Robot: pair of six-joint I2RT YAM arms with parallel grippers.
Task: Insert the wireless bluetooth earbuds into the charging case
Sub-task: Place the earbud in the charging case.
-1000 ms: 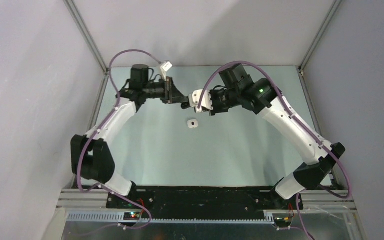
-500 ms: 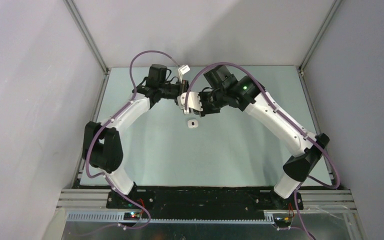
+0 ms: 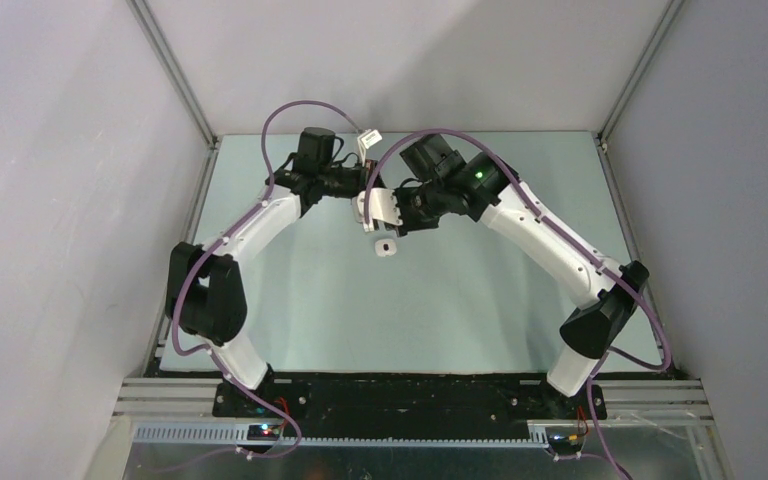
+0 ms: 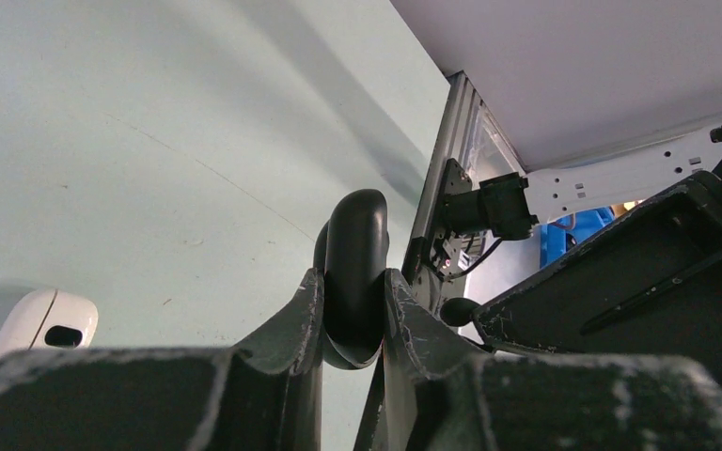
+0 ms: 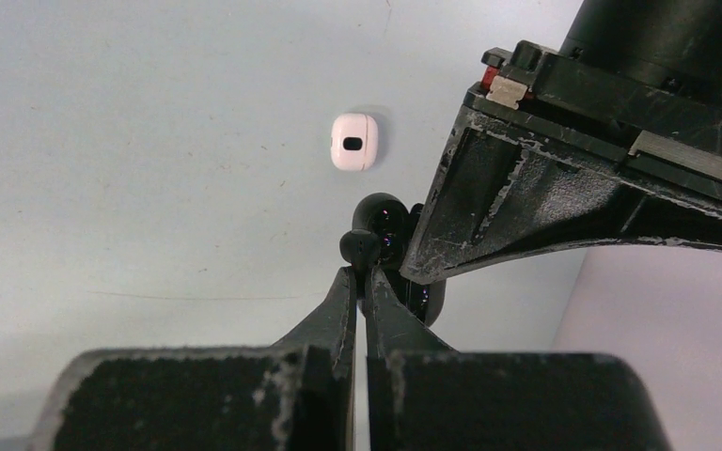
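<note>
- Your left gripper is clamping both fingers on the black charging case, which is standing edge-on between them above the table.
- At 8 o'clock from that grip, the white case is lying on the table and showing a dark oval mark. No lettering on it is readable.
- The left wrist view is showing you the right arm's white link, at 2 o'clock.
- From overhead, both grippers are meeting over the far middle of the table, with the white case at 6 o'clock from them. The black charging case is hiding between them there.
- Your right gripper is pinching its fingers together on a black earbud, which is touching the black charging case at its 1 o'clock.
- Both wrist views are showing you that earbud. The right one is also showing a white tag on the left gripper's body, too small to read.
</note>
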